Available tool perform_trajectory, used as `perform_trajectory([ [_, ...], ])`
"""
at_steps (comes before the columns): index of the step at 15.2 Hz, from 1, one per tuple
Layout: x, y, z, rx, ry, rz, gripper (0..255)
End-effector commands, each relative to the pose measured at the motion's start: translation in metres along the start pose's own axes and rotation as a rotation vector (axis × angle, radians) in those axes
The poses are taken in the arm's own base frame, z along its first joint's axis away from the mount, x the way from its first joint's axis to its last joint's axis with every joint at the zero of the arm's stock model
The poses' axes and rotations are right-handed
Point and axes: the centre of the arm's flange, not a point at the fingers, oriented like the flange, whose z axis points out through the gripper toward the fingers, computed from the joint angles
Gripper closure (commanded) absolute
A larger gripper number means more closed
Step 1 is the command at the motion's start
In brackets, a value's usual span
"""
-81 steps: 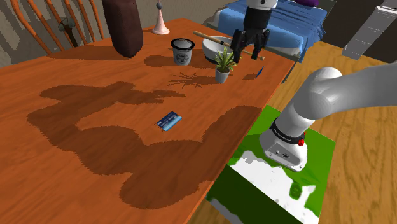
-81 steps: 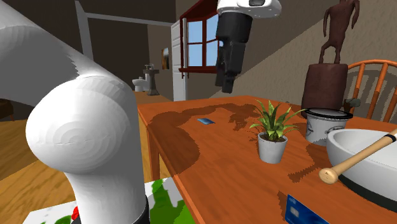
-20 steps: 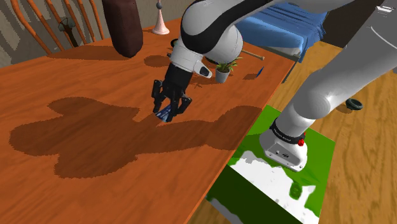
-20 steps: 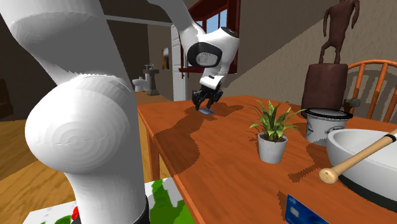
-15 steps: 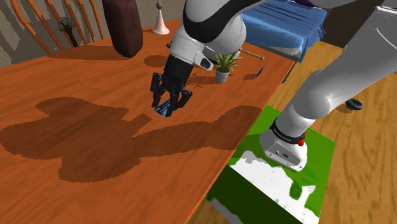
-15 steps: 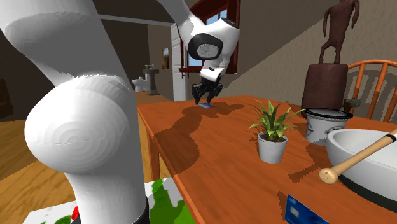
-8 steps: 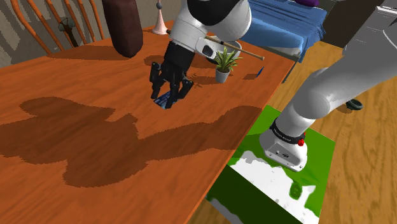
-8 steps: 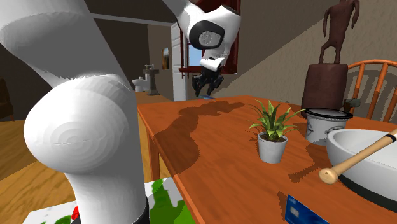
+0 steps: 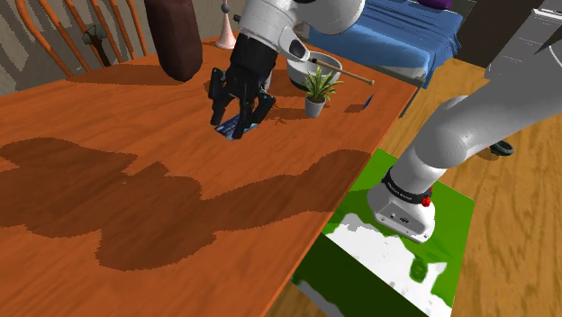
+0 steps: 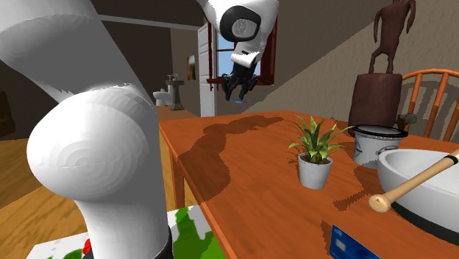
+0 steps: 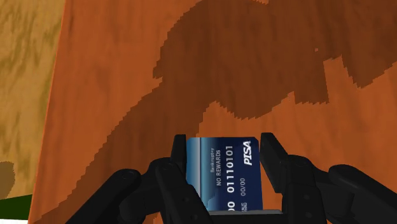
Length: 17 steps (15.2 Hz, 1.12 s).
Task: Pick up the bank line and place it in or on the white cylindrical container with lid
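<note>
Blue card [image 11: 224,175] | we see the pincer [image 11: 222,151] pinching its edges, held above the worktop [image 9: 108,207] | we judge this gives clearance toward the lidded container [image 10: 374,147]

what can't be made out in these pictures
- Wrist view: the card clasped in the gripper has its lower end hidden by the gripper's body, and its smallest print is too small to read.
- Second exterior view: one side of the container is hidden behind the bowl.
- Second exterior view: a second card is cut off by the bottom edge.
</note>
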Motion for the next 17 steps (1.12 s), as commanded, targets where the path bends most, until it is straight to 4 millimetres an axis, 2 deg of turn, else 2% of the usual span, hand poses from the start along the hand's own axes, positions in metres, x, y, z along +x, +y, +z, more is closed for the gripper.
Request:
perform_trajectory([
  [1,-0.005,0.0,-0.01,0.0,0.0,0.0,255],
  [3,-0.01,0.0,-0.016,0.0,0.0,0.0,255],
  [17,0.114,-0.104,-0.106,0.0,0.0,0.0,255],
])
